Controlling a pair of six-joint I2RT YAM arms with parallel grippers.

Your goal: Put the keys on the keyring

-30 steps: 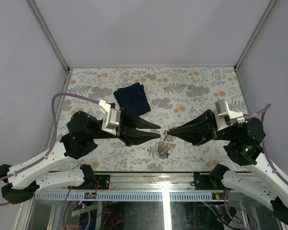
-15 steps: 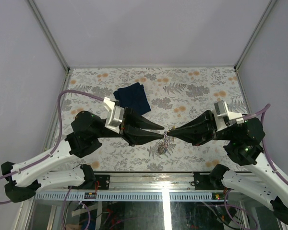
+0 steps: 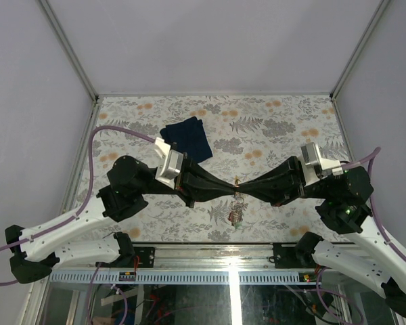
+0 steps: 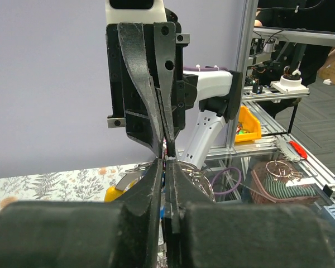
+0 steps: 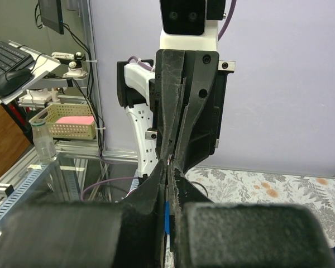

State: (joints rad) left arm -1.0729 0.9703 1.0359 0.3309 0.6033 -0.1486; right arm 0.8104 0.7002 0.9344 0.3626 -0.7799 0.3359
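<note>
Closure is the change: our left gripper [image 3: 229, 188], spread a second ago, has slid in and pinched shut, tip to tip against our right gripper [image 3: 243, 187], itself clamped tight. Both seem to nip the keyring [image 3: 236, 198], which hangs between them above the table [image 3: 284, 122], keys [image 3: 235, 215] dangling below. We judge the keyring now braced for threading. Well behind lies the cloth [image 3: 187, 139].

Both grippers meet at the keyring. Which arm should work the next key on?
Right, probably: the right gripper has held the keyring, keys hanging below, throughout; the left gripper only just closed against its tip and could keep hold of the ring.
</note>
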